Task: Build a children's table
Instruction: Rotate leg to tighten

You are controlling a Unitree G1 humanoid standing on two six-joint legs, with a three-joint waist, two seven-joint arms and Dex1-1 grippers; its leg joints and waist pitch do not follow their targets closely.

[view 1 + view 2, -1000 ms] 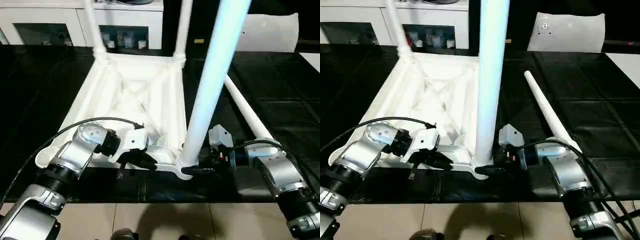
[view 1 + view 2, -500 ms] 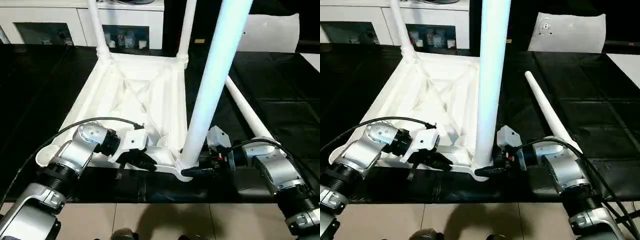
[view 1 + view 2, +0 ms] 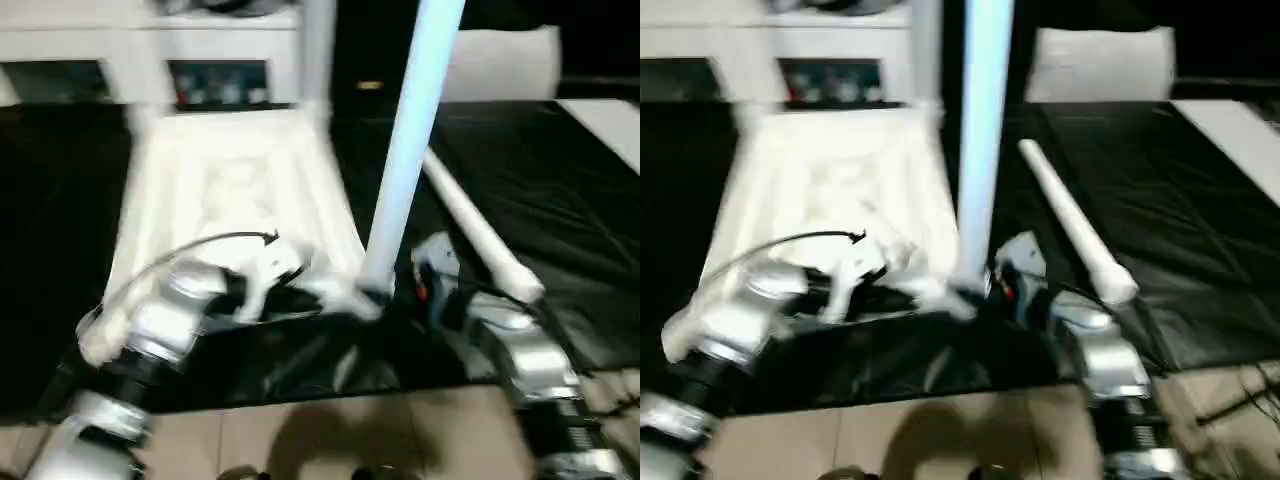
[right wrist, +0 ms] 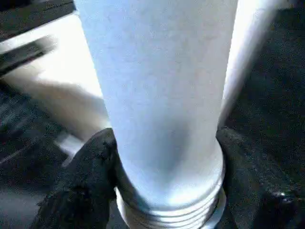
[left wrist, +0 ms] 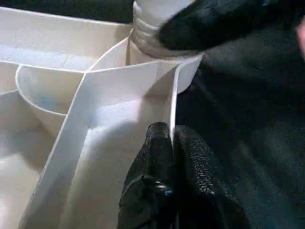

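Your left gripper [image 5: 172,143] has its jaws pinched on the upturned top's [image 3: 230,190] near rim. Your right gripper [image 4: 162,191] clasps the upright leg [image 3: 405,150] at the near-right corner socket, on the black-covered table.

A loose leg [image 3: 1070,230] lies right of the upturned table top [image 3: 830,190], cabinet [image 3: 770,65] behind.

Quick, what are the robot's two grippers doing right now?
Left gripper: jaws shut on the table top's rim.
Right gripper: jaws around the standing leg.
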